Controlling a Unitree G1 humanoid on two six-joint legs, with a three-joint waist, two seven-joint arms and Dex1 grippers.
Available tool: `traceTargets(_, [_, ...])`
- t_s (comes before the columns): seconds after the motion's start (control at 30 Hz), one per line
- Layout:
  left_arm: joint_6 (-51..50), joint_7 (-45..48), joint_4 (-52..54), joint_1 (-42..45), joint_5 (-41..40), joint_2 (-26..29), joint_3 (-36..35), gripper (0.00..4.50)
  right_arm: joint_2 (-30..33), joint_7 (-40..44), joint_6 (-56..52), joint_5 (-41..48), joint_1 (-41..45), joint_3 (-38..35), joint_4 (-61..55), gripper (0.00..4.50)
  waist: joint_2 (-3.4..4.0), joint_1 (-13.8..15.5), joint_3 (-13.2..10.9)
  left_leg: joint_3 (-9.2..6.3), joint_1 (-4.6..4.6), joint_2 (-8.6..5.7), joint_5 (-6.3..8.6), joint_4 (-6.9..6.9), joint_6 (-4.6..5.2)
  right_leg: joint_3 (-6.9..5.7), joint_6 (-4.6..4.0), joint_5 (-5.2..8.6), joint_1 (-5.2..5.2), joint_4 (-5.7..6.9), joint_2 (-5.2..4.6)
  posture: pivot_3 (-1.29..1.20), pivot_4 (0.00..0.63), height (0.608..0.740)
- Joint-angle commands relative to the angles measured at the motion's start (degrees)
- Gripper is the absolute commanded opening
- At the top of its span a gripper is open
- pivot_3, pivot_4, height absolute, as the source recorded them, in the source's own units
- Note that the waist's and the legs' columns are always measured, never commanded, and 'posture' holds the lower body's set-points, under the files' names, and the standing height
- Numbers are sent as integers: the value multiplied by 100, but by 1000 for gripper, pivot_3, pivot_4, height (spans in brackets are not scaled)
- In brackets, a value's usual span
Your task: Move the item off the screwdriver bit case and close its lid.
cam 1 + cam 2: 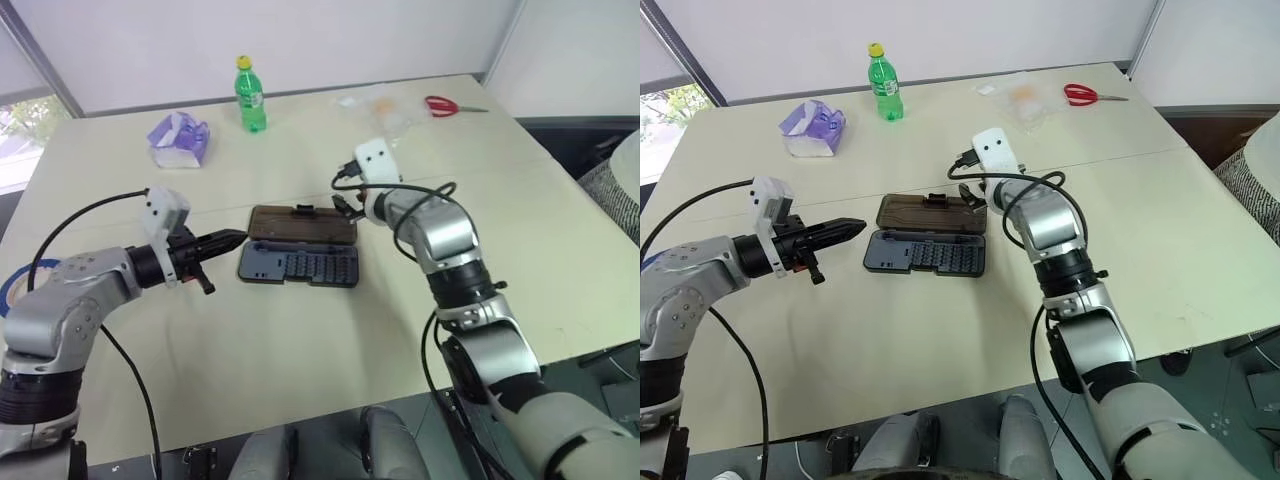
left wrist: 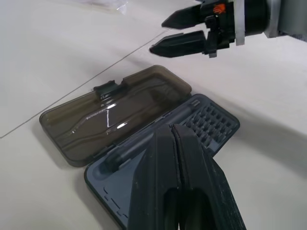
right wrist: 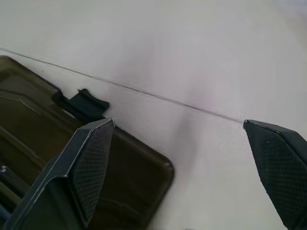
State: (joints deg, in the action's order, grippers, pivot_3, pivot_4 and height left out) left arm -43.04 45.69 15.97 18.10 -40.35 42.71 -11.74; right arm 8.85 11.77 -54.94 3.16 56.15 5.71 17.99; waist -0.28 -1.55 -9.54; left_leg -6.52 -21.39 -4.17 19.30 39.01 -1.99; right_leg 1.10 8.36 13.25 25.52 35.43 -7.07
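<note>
your left tool (image 1: 228, 240) sat at centre left of the head view with its black fingers pressed together, the tip just left of the screwdriver bit case (image 1: 299, 266) and clear of it. the case lay open in the middle of the pale tabletop (image 1: 300, 350), its dark grey tray nearest you with rows of small bits showing, and nothing sat on it. the lid (image 1: 302, 224), smoky brown, was folded flat on the tabletop just behind the tray, its small black latch tab (image 1: 302, 209) on the far long edge. your right tool (image 3: 177, 158) hung over the lid's right end with its fingers spread wide and nothing between them. further back, at upper left, you had a crumpled purple packet (image 1: 179, 139), then a green bottle (image 1: 250, 97) standing upright with a yellow cap. at upper right lay clear plastic wrap (image 1: 385, 112) and red-handled scissors (image 1: 448, 106).
</note>
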Motion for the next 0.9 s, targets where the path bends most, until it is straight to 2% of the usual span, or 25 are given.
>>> traceTargets(0.03, [145, -41, 220, -86, 24, 1, -136, 0, -118, -223, -208, -31, 130, -171, 192, 4475, 1, -22, 0, -2, 0, 0, 0, 0, 0, 0, 0, 0, 0, 2, 0, 0, 150, 740])
traceTargets(0.33, [192, -110, 315, -221, 74, -25, -126, 0, -217, -364, -439, -39, -39, -205, 480, 4475, 3, -159, 1, -4, 1, 0, 0, -4, 0, -1, 0, 0, 4, 13, 0, 0, 150, 740])
traceTargets(0.43, [211, -113, 296, -210, 100, -29, -97, 0, -253, -371, -518, -48, -68, -199, 458, 3641, 2, -185, 2, -4, 1, -1, 0, -3, 0, -1, 0, 0, 4, 34, 0, 0, 150, 740])
traceTargets(0.63, [234, -109, 254, -165, 145, -35, -64, 0, -309, -316, -710, -96, -181, -27, 259, 444, 3, -174, 2, -12, 2, -4, 0, 1, 0, 0, 0, 0, 6, 55, -5, 0, 150, 740])
traceTargets(0.67, [235, -112, 259, -166, 149, -34, -66, 0, -313, -313, -739, -98, -204, -6, 216, 20, 2, -172, 4, -13, 2, -7, 0, 3, 0, -1, 0, 0, 6, 57, -7, 0, 150, 740])
traceTargets(0.9, [297, -116, 175, -109, 227, -2, -128, 0, -313, -258, -1023, -123, -233, 161, 76, 20, 3, -191, 5, -11, 5, -8, 0, 3, 0, -1, 0, 0, 6, 60, -8, 0, 150, 740])
